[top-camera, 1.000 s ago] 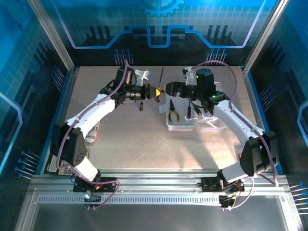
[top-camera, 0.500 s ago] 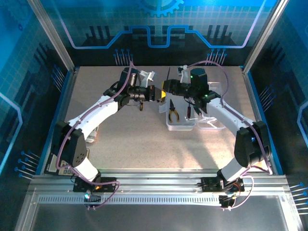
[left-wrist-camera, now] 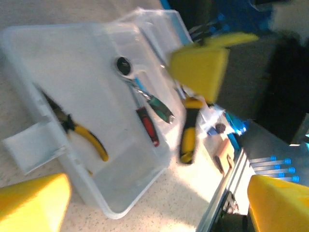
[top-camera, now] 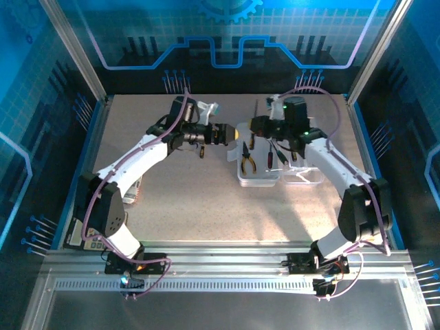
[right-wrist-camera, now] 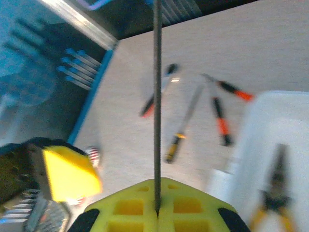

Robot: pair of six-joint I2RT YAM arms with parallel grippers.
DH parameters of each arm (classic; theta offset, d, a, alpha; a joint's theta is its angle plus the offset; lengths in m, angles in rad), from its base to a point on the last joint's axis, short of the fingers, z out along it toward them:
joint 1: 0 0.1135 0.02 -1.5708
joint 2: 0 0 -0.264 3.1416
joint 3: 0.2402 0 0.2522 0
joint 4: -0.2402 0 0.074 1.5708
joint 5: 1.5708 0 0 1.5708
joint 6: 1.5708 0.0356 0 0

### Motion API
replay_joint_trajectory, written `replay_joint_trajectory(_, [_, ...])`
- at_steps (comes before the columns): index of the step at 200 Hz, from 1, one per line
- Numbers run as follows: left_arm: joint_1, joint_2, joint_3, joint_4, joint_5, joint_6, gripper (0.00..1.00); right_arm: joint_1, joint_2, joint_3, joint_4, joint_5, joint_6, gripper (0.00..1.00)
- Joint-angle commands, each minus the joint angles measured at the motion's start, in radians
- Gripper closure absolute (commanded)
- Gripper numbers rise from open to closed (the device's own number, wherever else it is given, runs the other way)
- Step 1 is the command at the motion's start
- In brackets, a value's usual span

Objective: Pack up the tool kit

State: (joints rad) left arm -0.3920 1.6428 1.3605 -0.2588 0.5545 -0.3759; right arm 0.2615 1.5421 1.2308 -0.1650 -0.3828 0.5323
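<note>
Now right pincer (right-wrist-camera: 157, 212) clamps thin rod-like tool (right-wrist-camera: 157, 96); left pincer (left-wrist-camera: 155, 202) spread wide.

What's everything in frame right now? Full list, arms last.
Case: 1, clear plastic, open, centre-right of table.
Pliers: 1, yellow handles, inside case.
Screwdriver: 1, red/black, inside case.
Wrench: 1, metal, inside case.
Held screwdriver: 1, yellow/black handle, thin shaft clamped in right claw, by the case's far end.
Loose tools: about four, red/black and yellow/black handles, on table beside case; blurred.
Calculator: 1, grey, near-left corner of table; partly hidden, likely a calculator.
Left claw: 1, yellow, open, empty, left of case.
Right claw: 1, yellow, shut on held screwdriver.
</note>
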Motion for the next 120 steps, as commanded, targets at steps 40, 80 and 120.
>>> replay_joint_trajectory(40, [0.241,0.078,0.102,-0.34,-0.431,0.156,0.01,-0.196,-0.062,0.07,-0.498,0.391,-0.363,1.0])
replay_joint_trajectory(80, [0.282,0.218,0.172,-0.404,-0.619,0.21,0.01,-0.211,0.021,0.102,-0.525,0.479,-0.409,1.0])
replay_joint_trajectory(120, [0.274,0.277,0.185,-0.385,-0.563,0.182,0.01,-0.205,0.096,0.146,-0.539,0.545,-0.445,1.0])
